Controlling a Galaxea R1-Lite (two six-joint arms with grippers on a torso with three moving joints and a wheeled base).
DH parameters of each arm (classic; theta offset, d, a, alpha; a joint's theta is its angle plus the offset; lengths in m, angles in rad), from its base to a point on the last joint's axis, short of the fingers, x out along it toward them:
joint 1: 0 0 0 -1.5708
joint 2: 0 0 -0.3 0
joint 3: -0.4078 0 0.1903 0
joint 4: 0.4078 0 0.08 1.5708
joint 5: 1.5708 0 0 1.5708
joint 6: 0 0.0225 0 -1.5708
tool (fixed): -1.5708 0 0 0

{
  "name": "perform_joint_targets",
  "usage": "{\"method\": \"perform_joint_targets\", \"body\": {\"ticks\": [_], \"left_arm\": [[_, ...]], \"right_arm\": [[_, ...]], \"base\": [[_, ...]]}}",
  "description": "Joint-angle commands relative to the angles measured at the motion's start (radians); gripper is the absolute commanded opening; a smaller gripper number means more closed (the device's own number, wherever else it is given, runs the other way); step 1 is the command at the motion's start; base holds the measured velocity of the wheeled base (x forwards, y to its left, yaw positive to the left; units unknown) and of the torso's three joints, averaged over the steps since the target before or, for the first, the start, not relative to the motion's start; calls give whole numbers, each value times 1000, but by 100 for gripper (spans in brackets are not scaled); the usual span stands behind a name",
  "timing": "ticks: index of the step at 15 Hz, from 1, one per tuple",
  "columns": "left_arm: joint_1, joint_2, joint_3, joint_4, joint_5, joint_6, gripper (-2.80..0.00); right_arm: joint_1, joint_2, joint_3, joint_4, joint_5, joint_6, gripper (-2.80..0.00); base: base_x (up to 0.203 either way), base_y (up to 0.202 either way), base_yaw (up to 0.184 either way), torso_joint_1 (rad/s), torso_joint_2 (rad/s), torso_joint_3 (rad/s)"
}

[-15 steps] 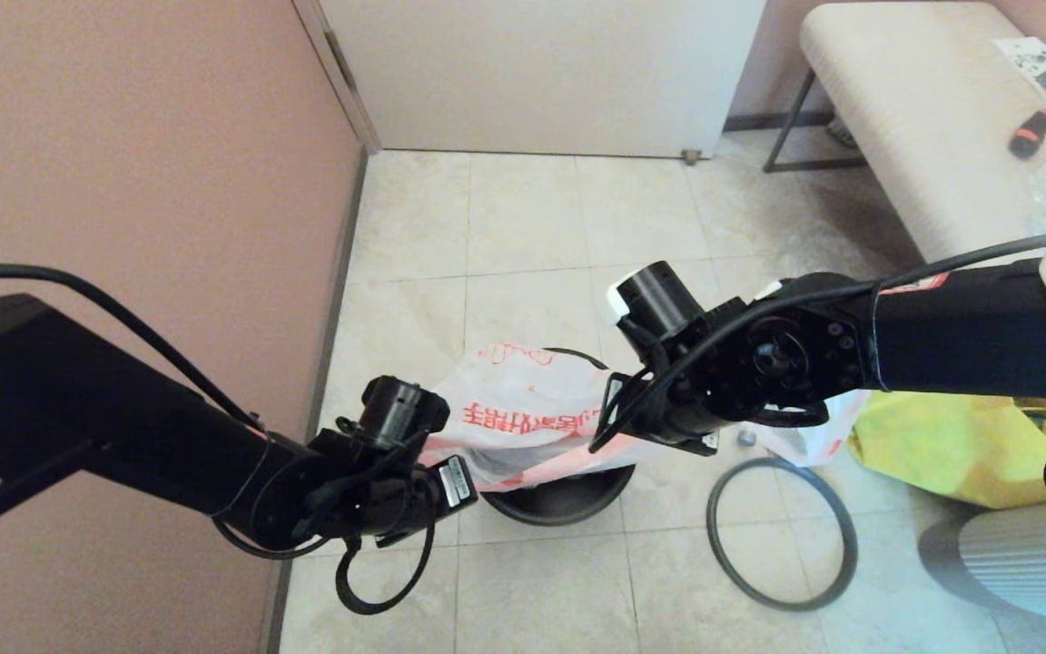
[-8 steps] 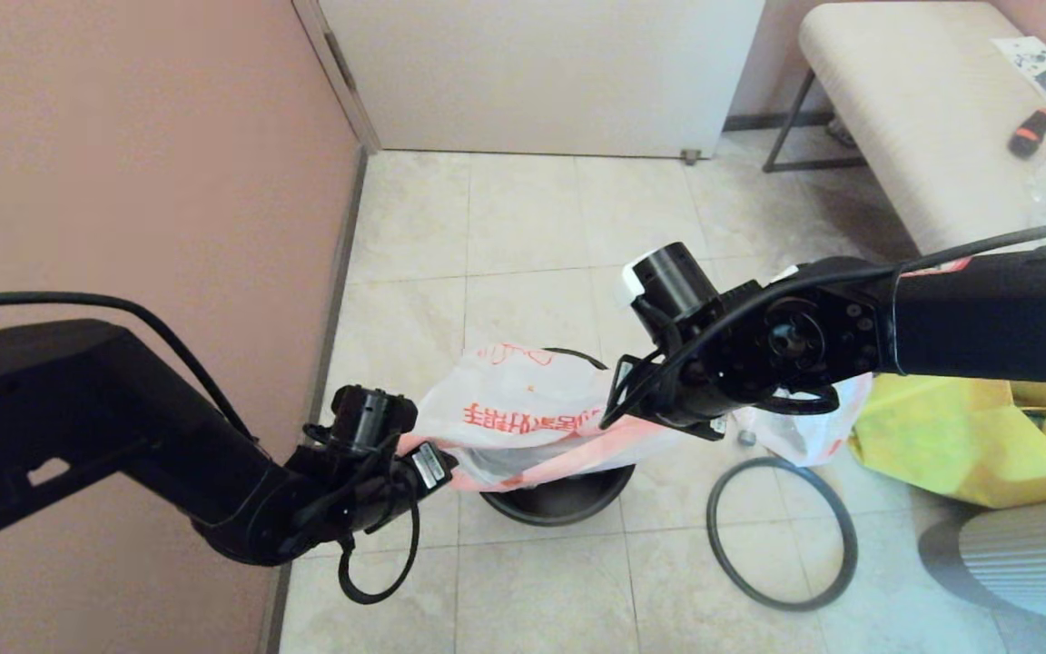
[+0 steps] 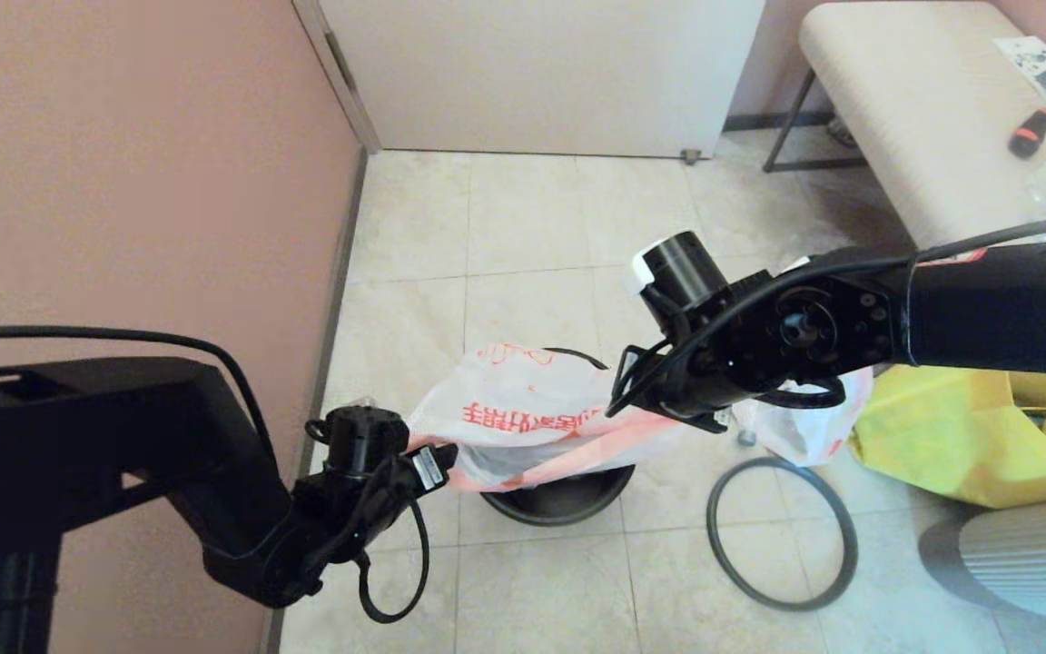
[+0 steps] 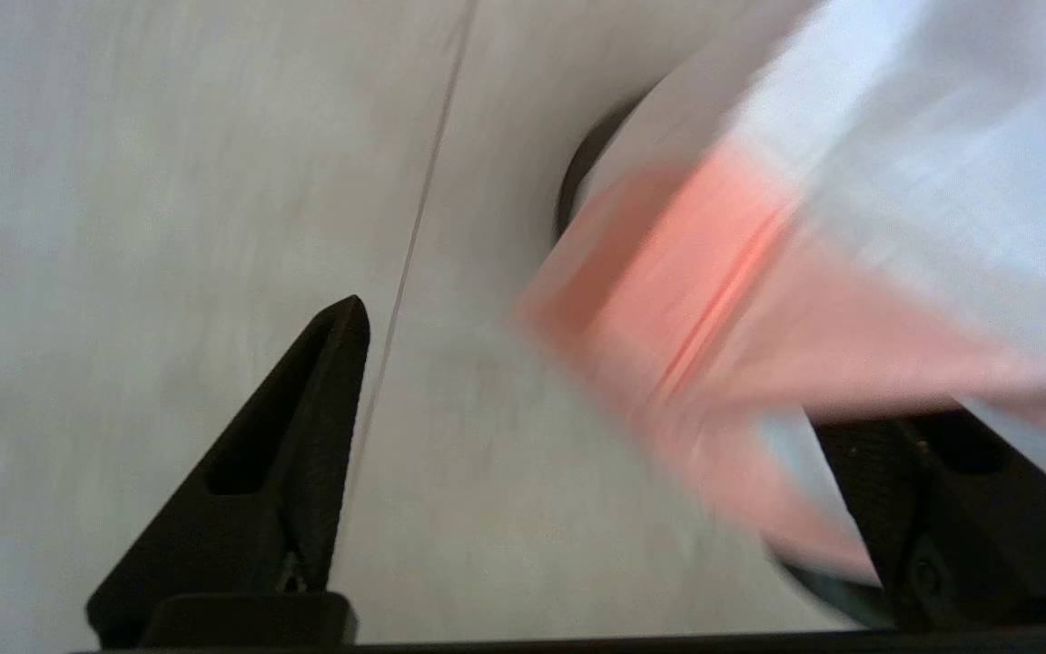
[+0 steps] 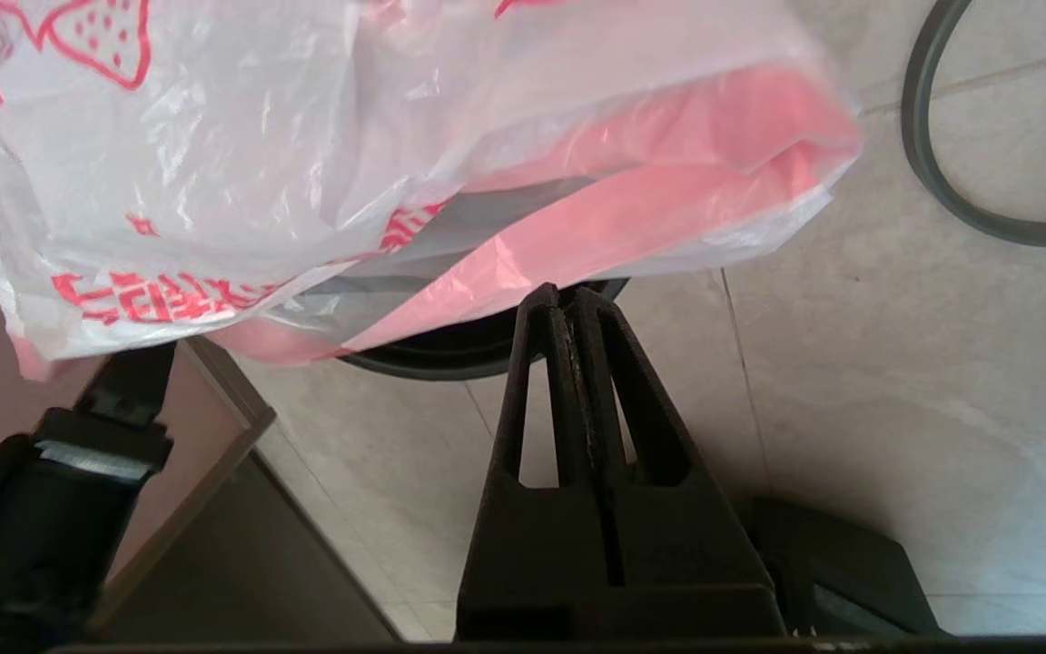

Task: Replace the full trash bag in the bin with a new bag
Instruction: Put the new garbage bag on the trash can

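Observation:
The new bag (image 3: 523, 422), white with red characters and a pink edge, is draped over the black bin (image 3: 559, 500) on the floor. My right gripper (image 5: 564, 295) is shut above the bag's pink edge (image 5: 577, 227) and holds nothing. Left of the bin, my left gripper (image 4: 587, 372) is open. The bag's other pink edge (image 4: 695, 309) hangs loose across one of its fingers (image 4: 932, 509). The full trash bag (image 3: 804, 431) lies on the floor behind my right arm. The grey hoop (image 3: 782, 531) lies flat to the right of the bin.
A yellow fabric tote (image 3: 959, 436) sits right of the full bag. A grey ribbed object (image 3: 1031, 563) is at the lower right. A padded bench (image 3: 913, 109) stands at the back right. The pink wall (image 3: 142, 182) runs close along my left arm.
My left gripper has opened and let go of the bag's pink edge, and the left arm has drawn back and down. The right arm has lifted slightly.

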Motion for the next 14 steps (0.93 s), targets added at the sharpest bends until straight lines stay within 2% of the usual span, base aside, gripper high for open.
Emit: {"method": "perform_joint_targets", "body": {"ticks": [1,2,4,5,11,14], "left_arm": [[11,114,12,-218,4,68,0],[17,147,14,-301,6,119,0],[21,141,15,-338,10,140,0],[21,123,18,-338,19,140,-280],[12,114,16,-326,18,144,-280],[-42,33,16,-246,16,142,-280]], "right_arm": [[-1,-11,-1,4,-1,4,-280],[-7,-15,-1,4,-1,3,-280],[-14,-21,-2,4,-1,1,-280],[-16,-23,-2,4,-1,1,-280],[-20,-24,0,5,2,3,-280],[-36,-35,11,11,10,6,-280]], "base": [[0,0,0,0,0,0],[0,0,0,0,0,0],[0,0,0,0,0,0],[0,0,0,0,0,0],[0,0,0,0,0,0],[0,0,0,0,0,0]]}}
